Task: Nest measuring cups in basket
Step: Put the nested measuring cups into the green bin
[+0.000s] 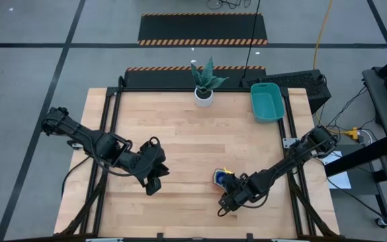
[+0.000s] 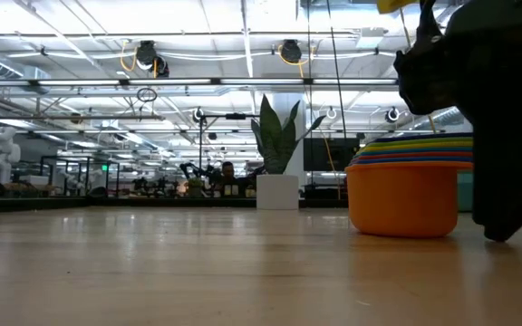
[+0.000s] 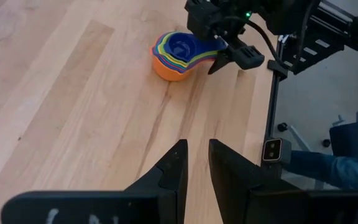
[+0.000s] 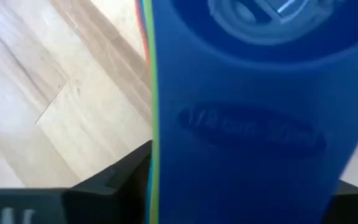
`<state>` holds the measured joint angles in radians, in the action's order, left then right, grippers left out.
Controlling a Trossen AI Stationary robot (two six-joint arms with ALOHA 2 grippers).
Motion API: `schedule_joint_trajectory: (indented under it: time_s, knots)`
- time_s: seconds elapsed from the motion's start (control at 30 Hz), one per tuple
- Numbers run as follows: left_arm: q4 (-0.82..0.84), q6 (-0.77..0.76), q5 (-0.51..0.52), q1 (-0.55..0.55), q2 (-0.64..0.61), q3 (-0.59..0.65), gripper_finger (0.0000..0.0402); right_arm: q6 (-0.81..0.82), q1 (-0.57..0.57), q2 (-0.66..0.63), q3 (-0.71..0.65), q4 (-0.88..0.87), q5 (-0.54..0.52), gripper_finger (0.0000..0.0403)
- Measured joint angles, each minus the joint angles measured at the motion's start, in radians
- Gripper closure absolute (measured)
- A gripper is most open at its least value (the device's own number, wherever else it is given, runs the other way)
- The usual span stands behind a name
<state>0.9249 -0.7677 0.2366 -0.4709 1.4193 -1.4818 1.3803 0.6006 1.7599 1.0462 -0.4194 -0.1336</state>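
The measuring cups [image 3: 176, 55] sit nested in one stack on the wooden table near its front right, orange outermost and blue on top. Their stacked handles [image 3: 204, 59] point toward my right gripper [image 3: 221, 57]. That gripper comes down at a slant, and its open fingers stand on either side of the handles. In the right wrist view the top blue handle [image 4: 241, 130] fills the picture. My left gripper [image 3: 196, 163] hovers over the table's front left, with only a narrow gap between its fingers and nothing in it. The teal basket [image 1: 267, 102] stands at the far right. My right gripper has a finger [image 4: 114, 177] close against each side of the stacked handles [image 4: 166, 155], slanting down from the table's right. I cannot tell whether the fingers touch them. The stack rests upright on the table by the orange cup's base [image 2: 404, 226].
A white pot with a plant [image 1: 204, 86] stands at the far edge, left of the basket. Bare wood lies between the two arms and up to the basket. A black frame rail [image 1: 289, 144] runs along the table's right side.
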Motion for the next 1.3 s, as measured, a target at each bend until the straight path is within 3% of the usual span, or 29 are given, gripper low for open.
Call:
schedule_joint_trajectory:
  time_s: [0.57,1.3]
  knots:
    - [0.0,0.008,0.0,0.0,0.0,0.0,0.0334,0.023,0.01,0.0,0.0,0.002,0.015,0.0302]
    - [-0.001,0.006,0.0,0.0,0.0,0.0,0.0335,0.021,0.01,-0.001,0.001,0.004,0.032,0.0351]
